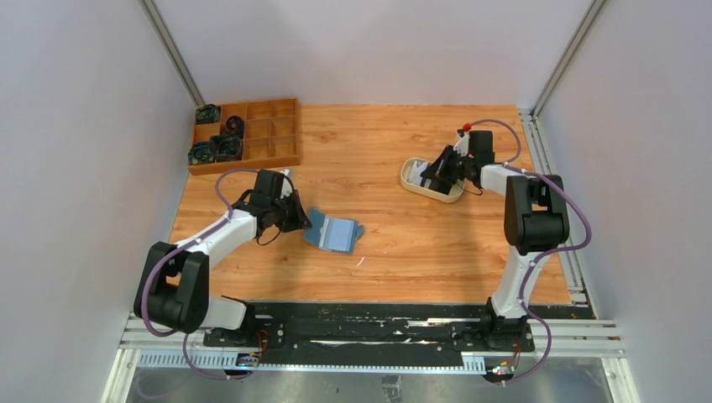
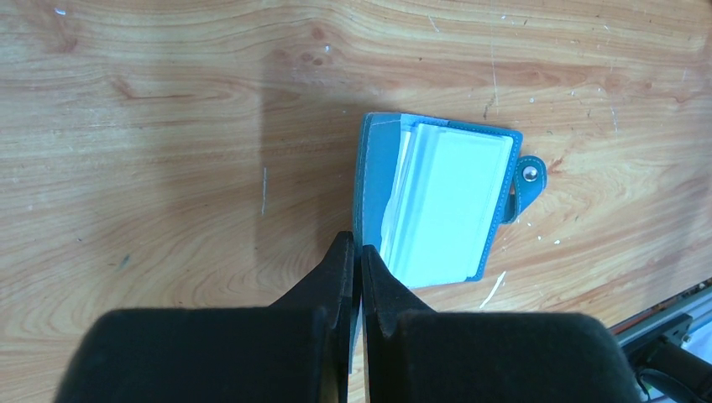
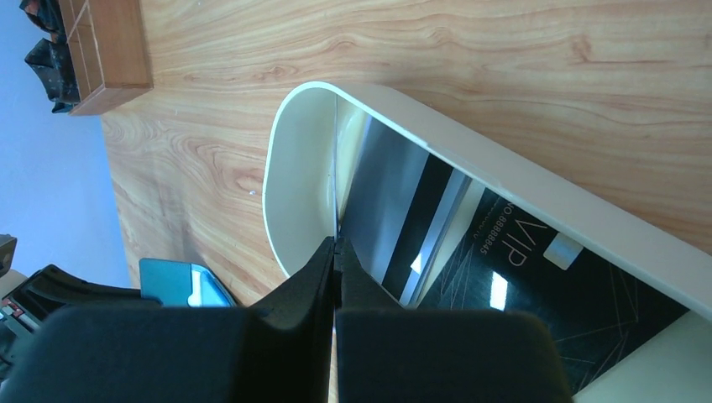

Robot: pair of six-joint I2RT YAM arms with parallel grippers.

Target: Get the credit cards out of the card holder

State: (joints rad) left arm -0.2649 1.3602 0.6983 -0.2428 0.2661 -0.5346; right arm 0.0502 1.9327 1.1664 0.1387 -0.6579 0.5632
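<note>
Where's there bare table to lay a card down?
Bare tabletop lies between the card holder and the tray, and at the far middle between the divided box and the tray. Crowded: the tray, with cards and the right end effector inside.

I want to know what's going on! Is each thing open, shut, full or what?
card holder, open, flat on the table, snap tab undone.
left gripper, shut on the card holder's cover edge.
right gripper, shut on a thin card, edge-on over the cream tray.
black VIP card, out, lying in the tray.
wooden box, open-topped, dark items in some compartments.
</note>
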